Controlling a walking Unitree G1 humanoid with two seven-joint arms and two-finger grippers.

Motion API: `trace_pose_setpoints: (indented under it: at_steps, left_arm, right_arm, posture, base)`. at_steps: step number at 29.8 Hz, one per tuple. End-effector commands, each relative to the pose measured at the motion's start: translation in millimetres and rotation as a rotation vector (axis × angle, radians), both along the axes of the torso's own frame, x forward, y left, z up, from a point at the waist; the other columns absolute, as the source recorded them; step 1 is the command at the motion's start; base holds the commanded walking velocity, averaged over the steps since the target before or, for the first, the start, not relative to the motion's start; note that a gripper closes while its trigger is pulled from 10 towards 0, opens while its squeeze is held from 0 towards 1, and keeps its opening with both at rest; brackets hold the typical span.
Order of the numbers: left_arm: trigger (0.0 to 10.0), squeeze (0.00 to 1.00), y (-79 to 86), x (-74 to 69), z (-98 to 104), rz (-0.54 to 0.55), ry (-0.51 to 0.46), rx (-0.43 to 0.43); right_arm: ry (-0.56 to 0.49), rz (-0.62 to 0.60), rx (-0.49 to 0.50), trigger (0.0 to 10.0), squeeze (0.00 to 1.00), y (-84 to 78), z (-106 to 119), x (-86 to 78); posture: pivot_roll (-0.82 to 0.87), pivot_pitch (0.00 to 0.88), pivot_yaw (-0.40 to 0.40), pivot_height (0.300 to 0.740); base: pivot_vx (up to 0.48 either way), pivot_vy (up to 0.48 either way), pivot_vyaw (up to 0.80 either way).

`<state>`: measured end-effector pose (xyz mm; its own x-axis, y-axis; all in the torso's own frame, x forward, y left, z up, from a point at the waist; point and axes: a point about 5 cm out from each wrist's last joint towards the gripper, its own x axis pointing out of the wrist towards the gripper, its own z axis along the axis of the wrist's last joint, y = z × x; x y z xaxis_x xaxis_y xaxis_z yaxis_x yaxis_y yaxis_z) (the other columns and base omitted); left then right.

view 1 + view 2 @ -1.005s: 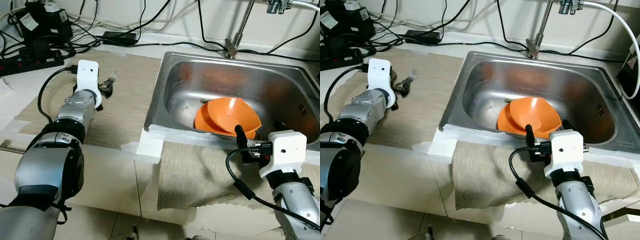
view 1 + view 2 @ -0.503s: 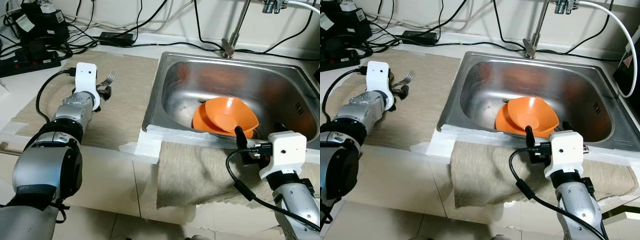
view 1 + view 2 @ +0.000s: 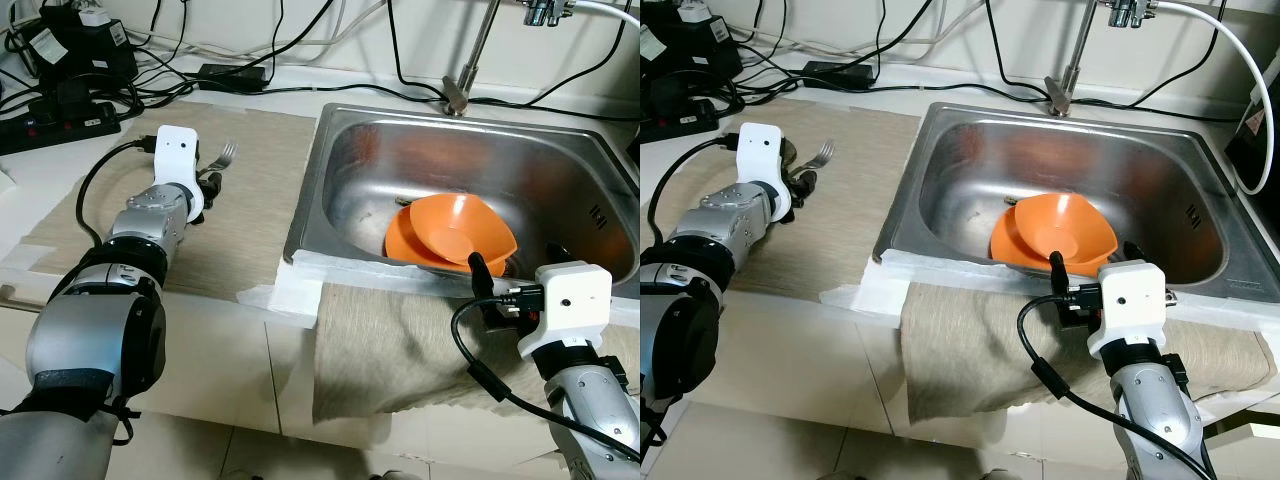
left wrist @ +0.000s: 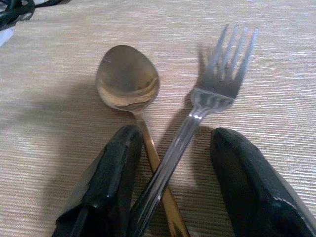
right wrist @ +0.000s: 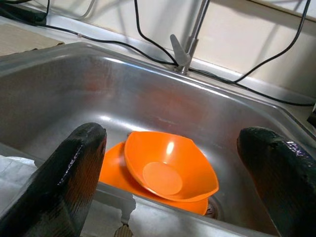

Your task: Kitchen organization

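- One steel sink [image 3: 330, 180] took up the right side of the counter, its tap [image 3: 470, 60] rising from the back rim and black cables trailing along the wall behind it.
- A beige mat [image 3: 250, 220] covered the counter left of the sink, with a power strip [image 3: 60, 110] and more cables crowded at the far left corner.
- A grey cloth [image 3: 390, 350] hung over the counter's front edge just below the sink, beside a strip of white tape [image 3: 300, 285] on the rim.
- An orange bowl [image 3: 462, 228] sat tilted on an orange plate [image 3: 405, 240] in the front half of the basin, near the drain.
- The right gripper [image 5: 173, 168] hovered at the sink's front rim, just in front of the bowl and plate, its two black fingers [image 5: 69, 173] spread wide and holding nothing.
- The left gripper [image 4: 170, 182] reached out low over the mat, left of the sink; its fingers [image 4: 111, 182] stood apart on either side of two crossed handles, and whether they touched the metal could not be told.
- A fork [image 4: 217, 84] lay on the mat with its tines pointing away from the gripper, its handle crossing over that of a spoon [image 4: 127, 79] lying bowl-up beside it.
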<state>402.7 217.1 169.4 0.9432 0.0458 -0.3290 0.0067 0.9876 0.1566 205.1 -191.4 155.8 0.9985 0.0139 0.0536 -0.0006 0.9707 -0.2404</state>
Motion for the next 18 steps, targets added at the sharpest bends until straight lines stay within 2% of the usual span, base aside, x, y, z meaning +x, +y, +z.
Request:
trace_pose_setpoints:
  at_steps: [1, 10, 18]
  left_arm:
    - [0.0, 0.00, 2.7, -3.5, -9, 0.003, 0.044, 0.030]
    - [0.0, 0.00, 6.9, -1.7, -1, 0.013, -0.018, 0.049]
    - [0.0, 0.00, 8.2, 1.5, 10, 0.023, -0.072, 0.029]
  right_arm:
    - [0.001, 0.000, 0.011, 10.0, 0.00, 0.0, 2, 1.0]
    - [0.003, 0.002, 0.017, 10.0, 0.00, 1.6, 1, 2.3]
    - [0.001, -0.001, 0.025, 10.0, 0.00, 3.0, -1, 4.4]
  posture:
    - [-0.26, 0.038, -0.013, 0.736]
    - [-0.25, 0.038, -0.011, 0.736]
    - [-0.24, 0.029, -0.003, 0.736]
  base:
    - [0.000, 0.000, 0.00]
    - [0.000, 0.000, 0.00]
    - [0.000, 0.000, 0.00]
